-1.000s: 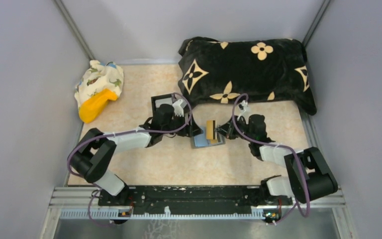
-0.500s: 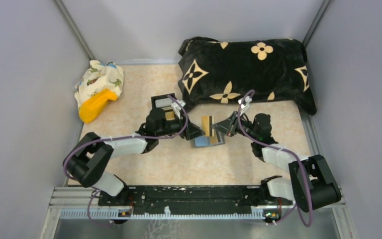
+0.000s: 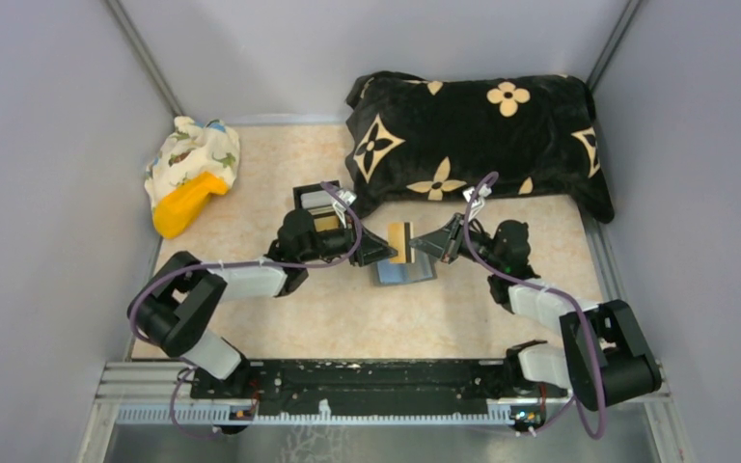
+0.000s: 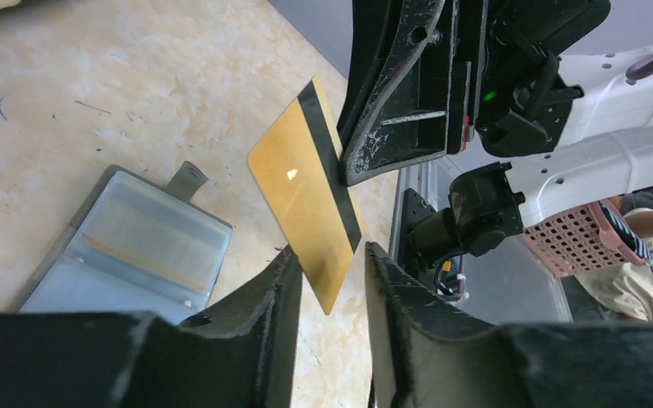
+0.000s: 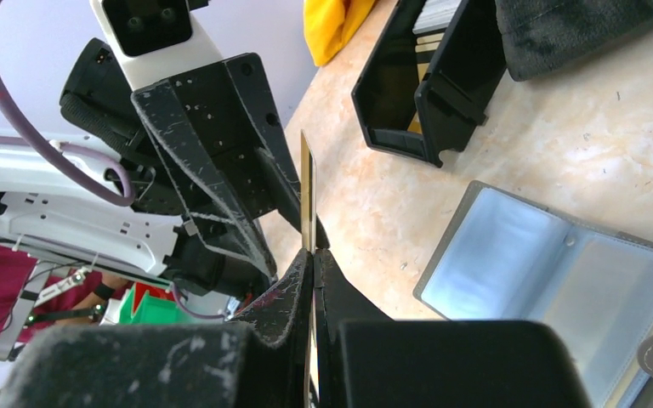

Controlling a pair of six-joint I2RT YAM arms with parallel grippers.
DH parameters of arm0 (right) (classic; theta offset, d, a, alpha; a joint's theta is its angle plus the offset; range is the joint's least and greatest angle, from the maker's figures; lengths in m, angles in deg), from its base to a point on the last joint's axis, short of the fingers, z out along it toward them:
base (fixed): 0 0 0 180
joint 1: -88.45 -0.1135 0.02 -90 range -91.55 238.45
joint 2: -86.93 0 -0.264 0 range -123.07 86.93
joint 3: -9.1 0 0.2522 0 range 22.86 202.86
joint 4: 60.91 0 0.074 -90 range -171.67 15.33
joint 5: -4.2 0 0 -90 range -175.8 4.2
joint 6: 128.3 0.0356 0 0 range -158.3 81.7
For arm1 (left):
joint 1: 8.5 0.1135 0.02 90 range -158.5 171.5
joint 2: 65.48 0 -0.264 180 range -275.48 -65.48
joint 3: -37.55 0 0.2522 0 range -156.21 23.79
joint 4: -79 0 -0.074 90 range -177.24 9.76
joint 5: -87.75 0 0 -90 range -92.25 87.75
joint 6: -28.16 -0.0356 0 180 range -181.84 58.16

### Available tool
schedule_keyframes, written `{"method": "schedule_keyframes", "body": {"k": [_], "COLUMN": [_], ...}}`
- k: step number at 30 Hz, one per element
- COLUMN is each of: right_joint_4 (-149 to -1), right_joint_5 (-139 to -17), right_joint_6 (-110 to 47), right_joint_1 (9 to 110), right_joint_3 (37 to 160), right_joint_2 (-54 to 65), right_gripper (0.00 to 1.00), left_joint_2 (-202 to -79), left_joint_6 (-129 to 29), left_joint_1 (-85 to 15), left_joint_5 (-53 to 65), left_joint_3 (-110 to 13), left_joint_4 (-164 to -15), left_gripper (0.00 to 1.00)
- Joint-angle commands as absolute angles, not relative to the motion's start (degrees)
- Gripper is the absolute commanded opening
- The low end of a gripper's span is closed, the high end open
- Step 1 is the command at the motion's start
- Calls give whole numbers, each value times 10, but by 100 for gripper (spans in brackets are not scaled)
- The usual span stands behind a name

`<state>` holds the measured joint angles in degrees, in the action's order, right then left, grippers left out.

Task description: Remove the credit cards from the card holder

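Observation:
The grey card holder [image 3: 404,273] lies open on the table, its light-blue inner face up; it also shows in the left wrist view [image 4: 127,246] and the right wrist view [image 5: 561,289]. My right gripper [image 3: 426,244] is shut on a gold card with a black stripe [image 3: 400,242] and holds it in the air above the holder's far edge. The right wrist view shows the card edge-on [image 5: 306,187] in the shut gripper [image 5: 313,268]. My left gripper [image 4: 330,285] is open, its jaws either side of the card's lower corner [image 4: 306,191], with a gap showing.
A black box with gold and silvery compartments [image 3: 316,204] stands just behind the left gripper, also in the right wrist view [image 5: 429,76]. A black flowered cushion [image 3: 473,140] fills the back right. A patterned cloth with a yellow object [image 3: 191,174] lies at the back left.
My right gripper has lifted the gold card off the holder. My left gripper has come off the holder and now stands open around the card's corner.

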<state>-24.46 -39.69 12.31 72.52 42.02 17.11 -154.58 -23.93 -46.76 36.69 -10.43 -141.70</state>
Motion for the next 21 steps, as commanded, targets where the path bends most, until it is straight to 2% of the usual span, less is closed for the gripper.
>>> {"method": "schedule_keyframes", "body": {"k": [1,2,5,6,12,16,21], "right_joint_4": [-212,-211,-211,-211,-199,-195,-183], "right_joint_5": [-384,-383,-380,-380,-375,-375,-370], "right_joint_6": [122,122,122,122,129,130,136], "right_joint_1": [728,728,729,728,728,727,727], "right_joint_3": [417,417,419,419,425,433,441], "right_joint_2": [170,170,167,166,163,158,148], "right_gripper": [0,0,0,0,0,0,0], "left_joint_2": [-1554,-1556,-1567,-1571,-1606,-1631,-1650], "left_joint_6": [-223,-221,-212,-209,-167,-134,-107], "left_joint_1": [-469,-469,-469,-469,-470,-470,-471], "left_joint_5": [392,393,402,408,436,454,464], "left_joint_3": [-105,-105,-109,-110,-111,-113,-110], "left_joint_4": [-1465,-1466,-1479,-1484,-1543,-1587,-1628], "left_gripper": [34,29,2,0,0,16,19]}}
